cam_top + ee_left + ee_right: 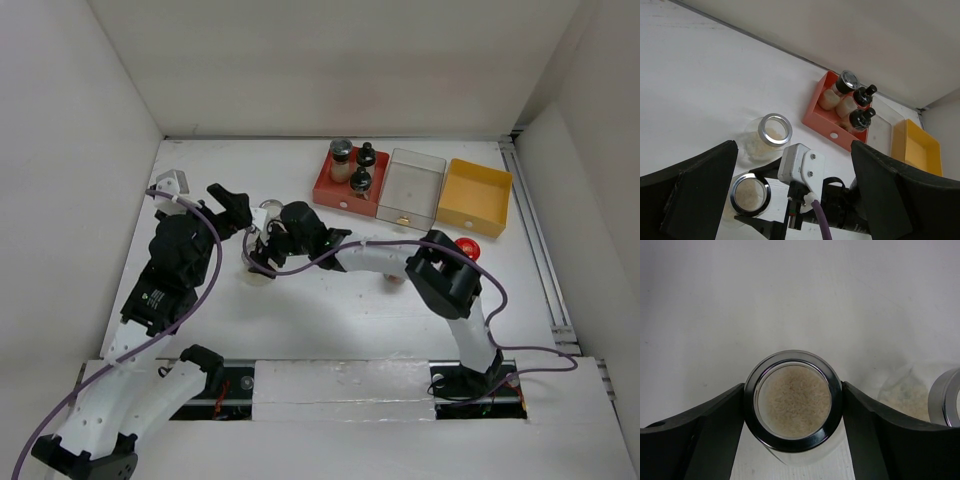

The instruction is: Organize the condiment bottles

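Observation:
A squat clear glass jar [793,400] with pale grains and a chrome rim stands on the white table. My right gripper [793,407] is closing on it, both black fingers [705,435] at its rim. The top view has this jar [257,271] left of centre under the right gripper [262,258]. A second squat jar [775,129] [268,210] stands just beyond it, apart. My left gripper [232,205] [795,197] hovers open above both, holding nothing. A silver-lidded jar [342,153] and two black-capped shakers [366,155] stand in the red tray [328,192].
A clear tray [412,185] and a yellow tray [475,197] sit right of the red one at the back. A red-capped bottle [466,247] stands by the right arm's elbow.

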`<action>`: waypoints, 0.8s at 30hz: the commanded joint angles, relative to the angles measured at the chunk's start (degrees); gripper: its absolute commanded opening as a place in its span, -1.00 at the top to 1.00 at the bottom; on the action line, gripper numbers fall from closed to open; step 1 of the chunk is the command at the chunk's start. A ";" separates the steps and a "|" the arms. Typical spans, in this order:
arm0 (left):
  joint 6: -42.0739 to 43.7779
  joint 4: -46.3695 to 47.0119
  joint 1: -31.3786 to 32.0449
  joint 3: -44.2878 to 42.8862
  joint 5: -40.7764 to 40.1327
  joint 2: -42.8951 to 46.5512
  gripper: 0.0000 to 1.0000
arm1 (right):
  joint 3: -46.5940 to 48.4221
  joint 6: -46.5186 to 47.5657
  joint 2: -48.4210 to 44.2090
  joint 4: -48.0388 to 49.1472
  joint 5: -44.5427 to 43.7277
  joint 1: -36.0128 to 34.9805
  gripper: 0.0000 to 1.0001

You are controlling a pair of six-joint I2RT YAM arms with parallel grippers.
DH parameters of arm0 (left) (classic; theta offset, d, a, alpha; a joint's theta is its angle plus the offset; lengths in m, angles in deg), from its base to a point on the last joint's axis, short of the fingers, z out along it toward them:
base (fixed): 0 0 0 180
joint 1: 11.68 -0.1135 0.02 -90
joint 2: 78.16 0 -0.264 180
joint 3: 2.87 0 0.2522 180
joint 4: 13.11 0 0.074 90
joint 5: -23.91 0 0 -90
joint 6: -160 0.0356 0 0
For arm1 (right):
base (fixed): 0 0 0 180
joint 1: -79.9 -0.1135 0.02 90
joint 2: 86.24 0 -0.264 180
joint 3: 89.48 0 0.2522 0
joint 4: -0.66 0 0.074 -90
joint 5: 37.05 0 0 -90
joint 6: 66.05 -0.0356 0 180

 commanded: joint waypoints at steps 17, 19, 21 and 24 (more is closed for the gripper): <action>1.36 2.09 -0.23 0.63 1.71 -0.02 -0.86 | -9.16 -3.94 -15.63 13.25 3.50 1.98 0.06; 1.36 2.09 -0.23 0.63 2.32 -0.02 -0.86 | -11.46 -3.94 -19.88 13.26 2.89 4.34 0.06; 1.36 2.09 -0.23 0.63 2.32 -0.02 -0.86 | -14.19 -3.94 -25.49 12.47 2.00 6.37 0.06; 1.36 2.09 -0.23 0.63 2.32 -0.02 -0.86 | -17.52 -3.94 -31.47 10.98 -1.68 11.90 0.06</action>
